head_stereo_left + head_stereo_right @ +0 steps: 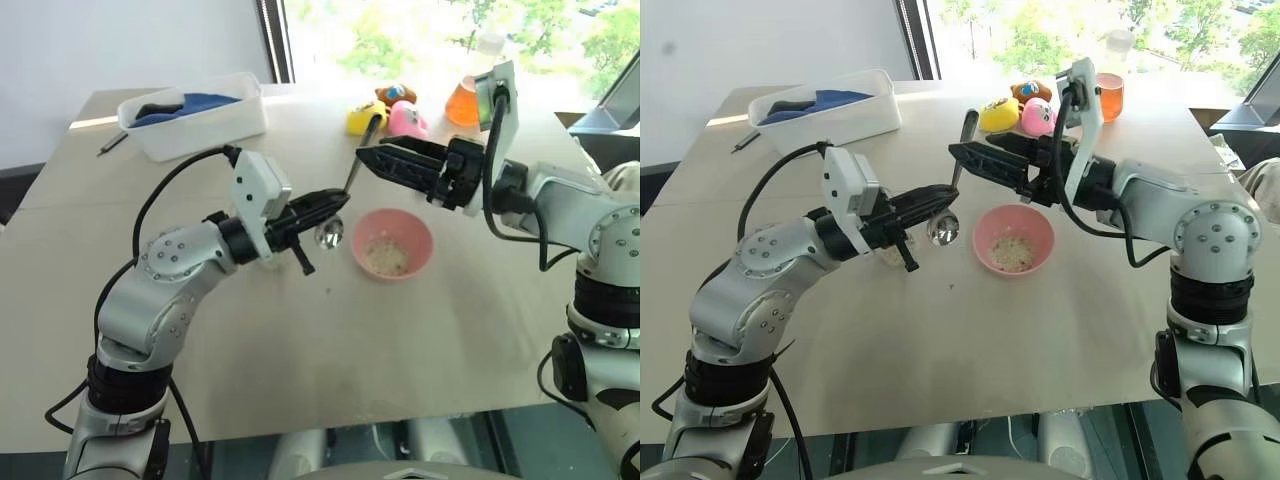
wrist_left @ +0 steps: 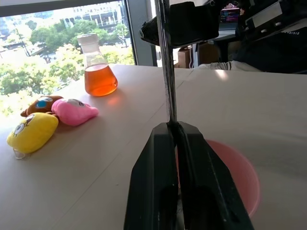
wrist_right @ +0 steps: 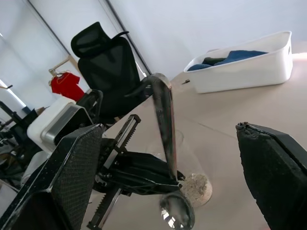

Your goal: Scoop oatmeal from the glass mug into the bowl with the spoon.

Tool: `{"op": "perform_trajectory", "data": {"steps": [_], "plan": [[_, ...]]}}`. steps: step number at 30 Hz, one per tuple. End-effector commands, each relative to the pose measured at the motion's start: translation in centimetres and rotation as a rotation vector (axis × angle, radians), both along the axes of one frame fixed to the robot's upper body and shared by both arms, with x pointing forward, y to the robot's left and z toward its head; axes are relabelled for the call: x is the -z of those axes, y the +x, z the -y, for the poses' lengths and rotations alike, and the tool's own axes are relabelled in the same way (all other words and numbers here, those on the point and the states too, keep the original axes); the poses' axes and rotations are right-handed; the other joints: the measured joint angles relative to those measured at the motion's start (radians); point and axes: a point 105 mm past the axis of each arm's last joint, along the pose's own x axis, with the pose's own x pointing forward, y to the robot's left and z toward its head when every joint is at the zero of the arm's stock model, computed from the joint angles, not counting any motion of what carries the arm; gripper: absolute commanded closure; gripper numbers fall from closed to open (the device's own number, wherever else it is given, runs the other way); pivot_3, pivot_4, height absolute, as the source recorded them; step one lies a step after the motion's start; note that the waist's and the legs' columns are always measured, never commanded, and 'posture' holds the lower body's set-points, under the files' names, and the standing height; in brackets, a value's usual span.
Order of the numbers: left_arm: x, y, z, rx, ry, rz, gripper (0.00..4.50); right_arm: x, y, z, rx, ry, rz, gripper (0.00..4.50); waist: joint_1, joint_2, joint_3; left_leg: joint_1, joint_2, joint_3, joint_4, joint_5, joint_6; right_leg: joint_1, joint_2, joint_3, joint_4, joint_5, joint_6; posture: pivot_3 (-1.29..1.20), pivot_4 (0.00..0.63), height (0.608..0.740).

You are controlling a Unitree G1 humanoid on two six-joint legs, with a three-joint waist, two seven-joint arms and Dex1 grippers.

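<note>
Clamped between the left gripper [image 1: 335,203] fingers, one silver spoon [image 1: 943,229] is held near its oval bowl, handle raised.

Beside it, the right gripper [image 1: 372,158] is spread wide around the thin handle, gripping nothing. One round pink bowl [image 1: 393,243] holds crumbly oatmeal [image 1: 386,259]. One clear glass mug [image 3: 188,160] is seen beneath the spoon.

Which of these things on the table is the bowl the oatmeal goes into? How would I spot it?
On the tan table, look between the two grippers. The bowl sits there, small, round, shallow and pink, with pale oatmeal inside. The white tub at the far left corner is rectangular and holds blue cloth.
</note>
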Motion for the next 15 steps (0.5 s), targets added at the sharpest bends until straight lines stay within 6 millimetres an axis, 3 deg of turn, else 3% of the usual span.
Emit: {"op": "perform_trajectory", "data": {"steps": [1, 15], "plan": [[-0.3, -0.6, 0.0, 0.021, 0.020, 0.022, 4.45, -1.2, -0.8, -0.4, -0.025, -0.008, 0.074, 0.00, 0.000, 0.000, 0.000, 0.000, 0.000, 0.000, 0.000, 0.000, 0.000, 0.000, 0.000, 0.000, 0.000, 0.000, 0.000, 0.00, 0.150, 0.740], [-0.2, -1.5, 0.5, 0.096, -0.069, -0.065, 4.45, -1.6, -1.7, -2.0, -0.115, 0.005, 0.105, 0.00, 0.000, 0.000, 0.000, 0.000, 0.000, 0.000, 0.000, 0.000, 0.000, 0.000, 0.000, 0.000, 0.000, 0.000, 0.000, 0.00, 0.150, 0.740]]}}
